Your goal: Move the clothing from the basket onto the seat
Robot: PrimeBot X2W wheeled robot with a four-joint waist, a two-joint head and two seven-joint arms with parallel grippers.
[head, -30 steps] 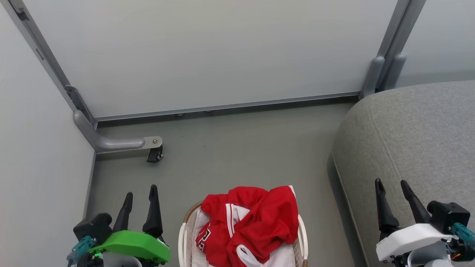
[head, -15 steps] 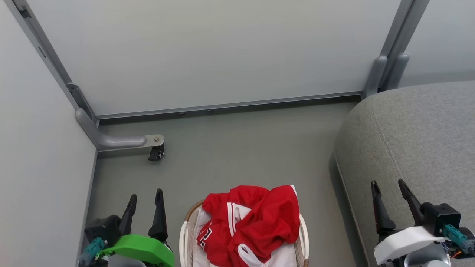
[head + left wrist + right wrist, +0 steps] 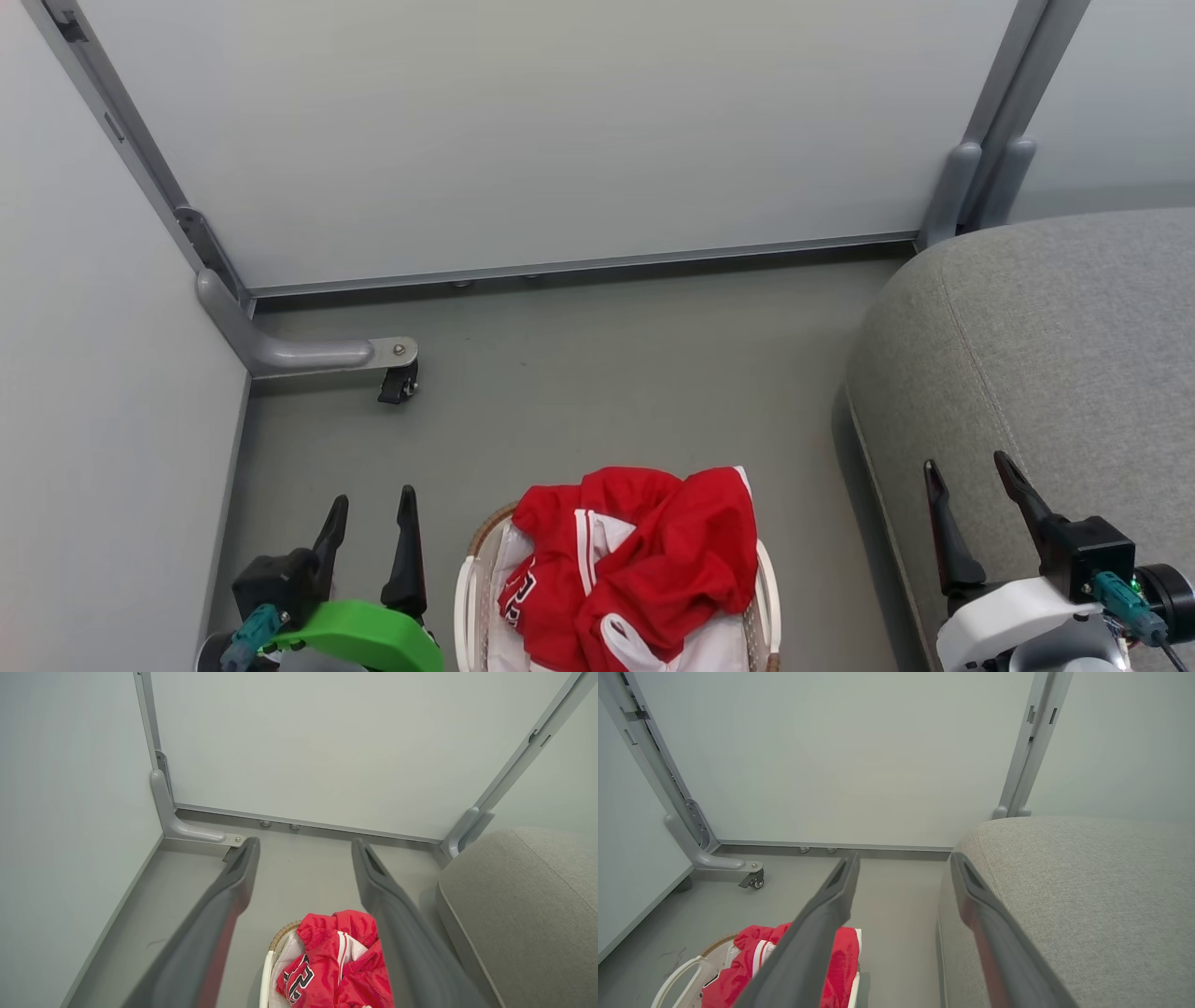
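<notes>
Left gripper (image 3: 373,499) and right gripper (image 3: 965,464) hang spread and empty either side of the small white-lined woven basket (image 3: 459,597), where the soft bright-red clothing (image 3: 653,551) lies heaped. I'd pinch deep into the heap's crest, lift clear of the rim, then swing to the large grey fabric seat (image 3: 1055,355).

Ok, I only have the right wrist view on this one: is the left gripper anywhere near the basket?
Observer: No contact. In the head view the left gripper is open, beside the basket on its left, apart from it.
Operator: My own finger hides part of what's inside. Any writing?
Observer: Yes, the left wrist view shows white lettering outlined in black on a red fold of the clothing.
Operator: And on my side?
Observer: In the head view the right gripper is open, in front of the seat's left edge, holding nothing.
</notes>
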